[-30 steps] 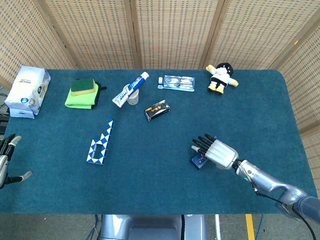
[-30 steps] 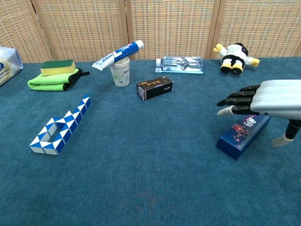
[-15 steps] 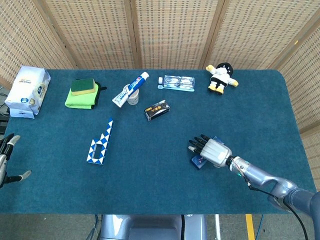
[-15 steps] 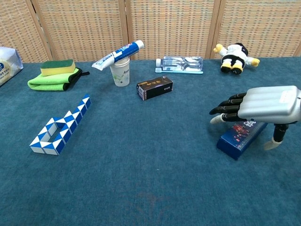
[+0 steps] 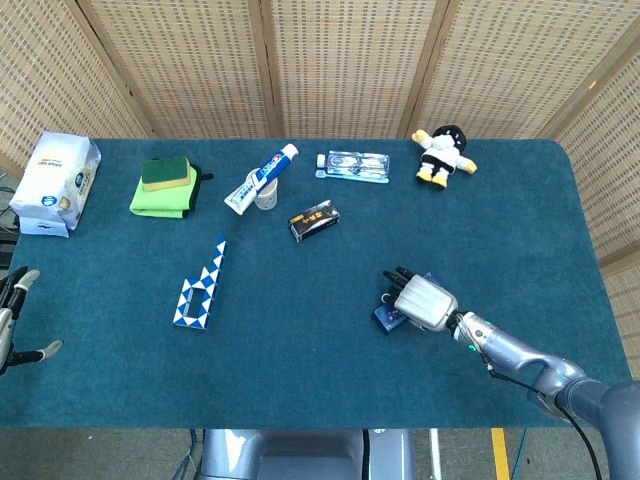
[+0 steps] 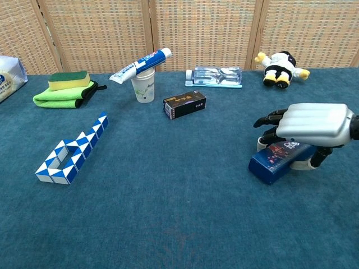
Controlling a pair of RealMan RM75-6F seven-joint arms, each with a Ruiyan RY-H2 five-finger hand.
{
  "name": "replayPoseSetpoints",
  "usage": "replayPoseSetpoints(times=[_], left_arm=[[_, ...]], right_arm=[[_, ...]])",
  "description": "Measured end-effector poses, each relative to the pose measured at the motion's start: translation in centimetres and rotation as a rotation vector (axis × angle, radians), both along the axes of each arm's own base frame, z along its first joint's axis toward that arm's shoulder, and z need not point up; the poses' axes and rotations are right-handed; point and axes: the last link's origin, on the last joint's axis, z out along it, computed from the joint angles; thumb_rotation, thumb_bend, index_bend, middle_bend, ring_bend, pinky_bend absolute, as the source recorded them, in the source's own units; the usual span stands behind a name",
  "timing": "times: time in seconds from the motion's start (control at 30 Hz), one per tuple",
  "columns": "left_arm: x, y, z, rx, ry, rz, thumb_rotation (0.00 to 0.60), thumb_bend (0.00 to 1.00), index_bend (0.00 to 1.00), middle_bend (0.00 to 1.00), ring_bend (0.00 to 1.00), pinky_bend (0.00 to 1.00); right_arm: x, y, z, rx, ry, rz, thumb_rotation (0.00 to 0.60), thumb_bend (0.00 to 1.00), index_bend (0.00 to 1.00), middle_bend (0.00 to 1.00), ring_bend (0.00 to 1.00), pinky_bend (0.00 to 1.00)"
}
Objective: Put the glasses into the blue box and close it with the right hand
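Blue box (image 6: 276, 159): lies closed on the teal table (image 6: 168, 213), right of centre, near front; glasses not visible.
Right hand (image 6: 305, 124): palm down over the box, dark fingers (image 6: 268, 120) curled over its far-left edge, thumb on the near side; seems to clasp the box, contact looks real in chest view.
Right hand, head view (image 5: 420, 300): covers most of the box (image 5: 386, 317), only the left end shows.
Left hand (image 5: 12, 320): at far left table edge, fingers apart, holding nothing.
Black carton (image 6: 184, 105): mid table, well apart from the box.
Cup with toothpaste (image 6: 145, 87): back centre-left.
Plush toy (image 6: 280, 68): back right.
Snake puzzle (image 6: 70, 151): left front.
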Motion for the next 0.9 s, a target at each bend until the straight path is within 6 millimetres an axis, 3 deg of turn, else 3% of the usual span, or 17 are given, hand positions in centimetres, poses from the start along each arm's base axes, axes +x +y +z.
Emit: replayPoseSetpoints(times=[0.1,0.13,0.2,0.43,0.63,0.7,0.83,0.9], left_arm=[[0.0,0.0,0.0,0.001,0.000,0.000,0.600,0.00,0.00,0.00,0.00,0.00],[0.0,0.0,0.0,0.001,0.000,0.000,0.600,0.00,0.00,0.00,0.00,0.00],[0.0,0.0,0.0,0.001,-0.001,-0.001,0.600,0.00,0.00,0.00,0.00,0.00],[0.2,-0.2,0.2,0.001,-0.014,-0.013,0.600,0.00,0.00,0.00,0.00,0.00],[0.5,-0.4,0.5,0.005,-0.024,-0.045,0.600,0.00,0.00,0.00,0.00,0.00],[0.7,-0.4,0.6,0.005,-0.030,-0.069,0.600,0.00,0.00,0.00,0.00,0.00],[0.8,-0.3,1.0,0.009,-0.028,-0.112,0.600,0.00,0.00,0.00,0.00,0.00],[0.8,-0.5,1.1,0.006,-0.026,-0.118,0.600,0.00,0.00,0.00,0.00,0.00]], right_arm=[[-0.2,0.2,0.1,0.008,-0.002,-0.009,0.600,0.45,0.28,0.20,0.09,0.16],[-0.2,0.2,0.1,0.010,-0.002,-0.009,0.600,0.41,0.19,0.10,0.06,0.16],[-0.3,0.4,0.3,0.015,-0.001,-0.012,0.600,0.35,0.04,0.00,0.01,0.16],[0.0,1.3,1.6,-0.007,-0.026,-0.002,0.600,0.34,0.00,0.00,0.00,0.16],[0.0,2.6,4.4,-0.069,-0.093,-0.044,0.600,0.30,0.00,0.00,0.00,0.14],[-0.1,3.5,5.7,-0.103,-0.138,-0.083,0.600,0.25,0.00,0.00,0.00,0.14],[-1.0,5.3,8.4,-0.214,-0.247,-0.153,0.600,0.03,0.00,0.00,0.00,0.09],[-1.9,6.6,9.8,-0.298,-0.320,-0.206,0.600,0.00,0.00,0.00,0.00,0.04]])
